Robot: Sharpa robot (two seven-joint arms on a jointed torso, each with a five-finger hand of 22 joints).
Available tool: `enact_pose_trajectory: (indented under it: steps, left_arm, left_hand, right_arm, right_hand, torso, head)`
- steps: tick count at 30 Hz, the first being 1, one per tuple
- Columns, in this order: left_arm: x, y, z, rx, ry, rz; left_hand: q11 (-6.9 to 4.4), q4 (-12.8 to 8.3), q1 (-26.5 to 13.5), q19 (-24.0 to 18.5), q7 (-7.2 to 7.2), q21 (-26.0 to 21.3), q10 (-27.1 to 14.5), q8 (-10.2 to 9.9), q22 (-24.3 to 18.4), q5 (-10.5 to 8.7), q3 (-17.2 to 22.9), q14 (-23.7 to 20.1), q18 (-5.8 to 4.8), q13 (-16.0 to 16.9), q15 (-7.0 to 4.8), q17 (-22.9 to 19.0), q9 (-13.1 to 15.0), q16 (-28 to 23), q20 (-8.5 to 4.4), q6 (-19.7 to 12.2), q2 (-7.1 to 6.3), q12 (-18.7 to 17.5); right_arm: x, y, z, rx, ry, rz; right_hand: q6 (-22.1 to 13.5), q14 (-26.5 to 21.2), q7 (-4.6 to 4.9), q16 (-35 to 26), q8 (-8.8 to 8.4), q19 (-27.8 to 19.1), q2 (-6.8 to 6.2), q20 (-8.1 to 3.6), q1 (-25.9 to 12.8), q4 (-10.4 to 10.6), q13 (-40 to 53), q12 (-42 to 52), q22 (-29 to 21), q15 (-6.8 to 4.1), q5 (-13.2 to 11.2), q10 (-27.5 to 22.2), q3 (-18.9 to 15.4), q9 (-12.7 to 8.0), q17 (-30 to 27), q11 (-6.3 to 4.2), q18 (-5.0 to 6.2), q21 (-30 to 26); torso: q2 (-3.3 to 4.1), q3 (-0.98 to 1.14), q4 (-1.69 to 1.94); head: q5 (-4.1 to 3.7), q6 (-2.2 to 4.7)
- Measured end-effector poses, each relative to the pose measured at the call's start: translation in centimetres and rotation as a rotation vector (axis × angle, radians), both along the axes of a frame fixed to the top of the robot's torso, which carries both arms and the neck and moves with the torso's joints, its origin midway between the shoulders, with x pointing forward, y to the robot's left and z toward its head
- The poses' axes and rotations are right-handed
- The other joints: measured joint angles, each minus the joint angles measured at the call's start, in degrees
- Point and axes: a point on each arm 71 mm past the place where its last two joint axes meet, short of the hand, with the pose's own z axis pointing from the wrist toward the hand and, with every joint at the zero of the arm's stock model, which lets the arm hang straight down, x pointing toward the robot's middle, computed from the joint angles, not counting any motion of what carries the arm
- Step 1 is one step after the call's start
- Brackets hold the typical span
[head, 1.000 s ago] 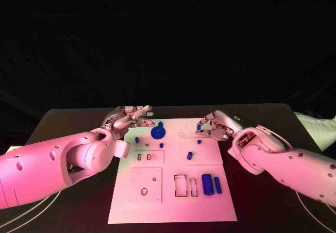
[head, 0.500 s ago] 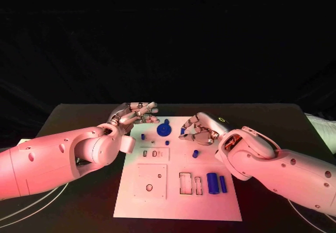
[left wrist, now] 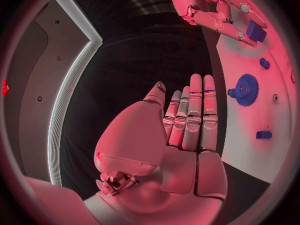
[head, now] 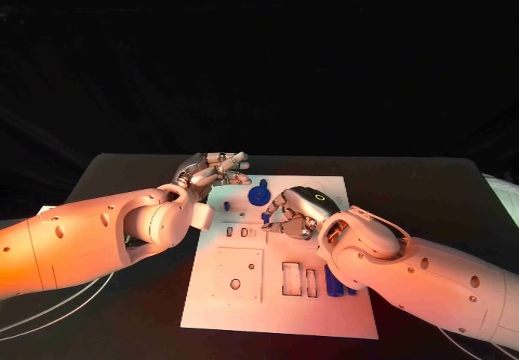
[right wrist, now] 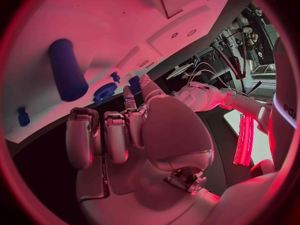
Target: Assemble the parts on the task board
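Observation:
The white task board (head: 244,296) lies mid-table. A blue gear (head: 257,195) stands near its far edge, also seen in the left wrist view (left wrist: 247,89) and the right wrist view (right wrist: 104,91). My right hand (head: 294,214) hovers over the board just right of the gear and pinches a small blue part (head: 266,218) (right wrist: 134,84) at its fingertips. My left hand (head: 217,169) is at the board's far left corner, with its fingers (left wrist: 190,112) straight and holding nothing. Blue cylinders (head: 333,281) lie near the board's right edge, partly behind my right arm.
Small blue pegs (head: 227,205) stand on the board near the gear. Rectangular slots (head: 292,277) and a square plate with holes (head: 236,274) take up the board's near half. Pale cables (head: 43,315) run over the table at the near left.
My right hand has moved left across the board toward the gear, carrying the small blue part. The left hand has stayed by the board's far left corner. The camera has shifted.

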Motion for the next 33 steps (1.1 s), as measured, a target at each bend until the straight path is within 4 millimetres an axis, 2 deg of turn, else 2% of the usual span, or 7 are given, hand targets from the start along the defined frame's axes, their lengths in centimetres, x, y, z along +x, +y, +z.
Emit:
enact_pose_trajectory:
  steps: [22,33]
  left_arm:
    - [0.1,-0.2,0.0,-0.003,0.001,-0.003]
    - [0.1,-0.4,0.0,-0.005,0.001,-0.006]
  left_hand:
    - [0.0,0.0,0.0,0.0,0.0,0.0,0.0,0.0,-0.03,0.0,0.0,0.0,0.0,0.0,0.0,0.04,0.0,0.0,0.0,0.0,0.0,0.0]
    - [0.0,0.0,0.0,0.0,0.0,0.0,0.0,0.0,-0.03,0.0,0.0,0.0,0.0,0.0,0.0,0.04,0.0,0.0,0.0,0.0,0.0,0.0]
  right_arm:
    - [-0.1,2.8,-1.2,-0.075,-0.02,0.022]
    - [-0.5,3.5,-1.6,-0.086,-0.029,0.037]
  right_hand:
    - [-0.02,0.0,-0.04,0.0,-0.09,0.0,0.08,0.01,0.09,0.0,0.03,0.0,-0.01,0.01,0.22,0.0,0.0,-0.04,-0.01,0.02,0.0,0.0]
    - [-0.11,0.0,-0.12,0.0,-0.15,0.0,0.08,0.01,0.1,-0.09,0.05,0.0,-0.02,0.02,0.45,-0.01,0.08,-0.01,-0.02,0.03,0.0,0.0]
  torso:
    - [0.0,-0.03,0.01]
    - [-0.02,-0.03,0.02]
  head:
    - [0.44,-0.57]
    - [0.75,-0.72]
